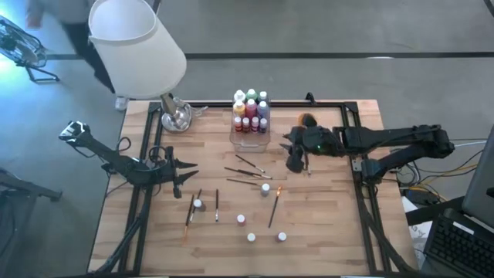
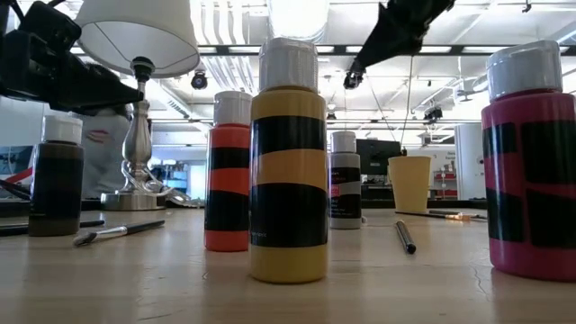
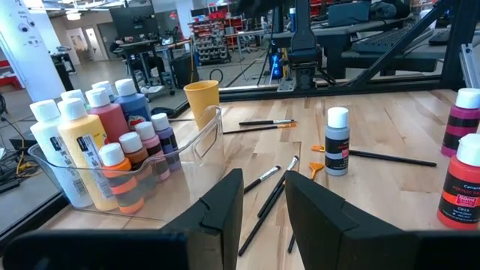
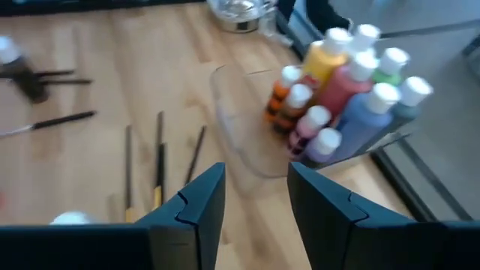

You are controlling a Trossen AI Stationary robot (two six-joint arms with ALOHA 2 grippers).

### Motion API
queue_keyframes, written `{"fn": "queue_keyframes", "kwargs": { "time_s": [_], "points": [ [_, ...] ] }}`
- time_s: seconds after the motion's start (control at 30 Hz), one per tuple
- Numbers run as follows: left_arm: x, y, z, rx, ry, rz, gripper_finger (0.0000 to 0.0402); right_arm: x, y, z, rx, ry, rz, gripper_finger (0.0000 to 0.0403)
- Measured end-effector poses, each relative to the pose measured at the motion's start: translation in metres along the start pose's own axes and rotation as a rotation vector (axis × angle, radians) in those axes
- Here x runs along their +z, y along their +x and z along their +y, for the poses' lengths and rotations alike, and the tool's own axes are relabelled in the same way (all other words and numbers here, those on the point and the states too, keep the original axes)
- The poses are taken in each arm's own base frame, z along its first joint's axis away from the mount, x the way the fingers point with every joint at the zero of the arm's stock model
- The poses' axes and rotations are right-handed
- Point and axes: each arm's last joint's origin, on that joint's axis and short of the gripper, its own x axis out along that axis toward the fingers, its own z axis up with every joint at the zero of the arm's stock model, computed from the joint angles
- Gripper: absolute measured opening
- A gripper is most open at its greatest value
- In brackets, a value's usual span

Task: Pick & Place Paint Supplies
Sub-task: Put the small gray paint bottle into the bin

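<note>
While white-capped paint bottles (image 1: 251, 112) stand packed in the clear plastic box (image 1: 252, 140) and dark-handled paintbrushes (image 1: 248, 164) lie loose on the wooden desk (image 1: 324, 224), both the left gripper (image 1: 187, 171) and right gripper (image 1: 294, 161) hover with fingers partly open, holding nothing.

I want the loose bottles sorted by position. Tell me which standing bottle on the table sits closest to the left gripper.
The bottle standing between two brushes, just in front of the left gripper. The other loose bottles stand farther toward the table's middle and front edge.
</note>
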Motion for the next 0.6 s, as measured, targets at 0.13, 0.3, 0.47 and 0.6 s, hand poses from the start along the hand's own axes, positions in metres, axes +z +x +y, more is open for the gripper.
{"fn": "queue_keyframes", "kwargs": {
  "time_s": [0.13,0.3,0.47,0.6],
  "points": [
    [0.0,0.0,0.0,0.0,0.0,0.0,0.0108,-0.004,-0.008,0.018,0.064,-0.042,-0.001,0.0148],
    [0.0,0.0,0.0,0.0,0.0,0.0,0.0108,-0.009,-0.018,0.039,0.138,-0.073,-0.009,0.014],
    [0.0,0.0,0.0,0.0,0.0,0.0,0.0108,-0.015,-0.025,0.054,0.194,-0.06,-0.004,0.0131],
    [0.0,0.0,0.0,0.0,0.0,0.0,0.0108,-0.025,-0.021,0.066,0.215,-0.06,0.021,0.0133]
  ]
}}
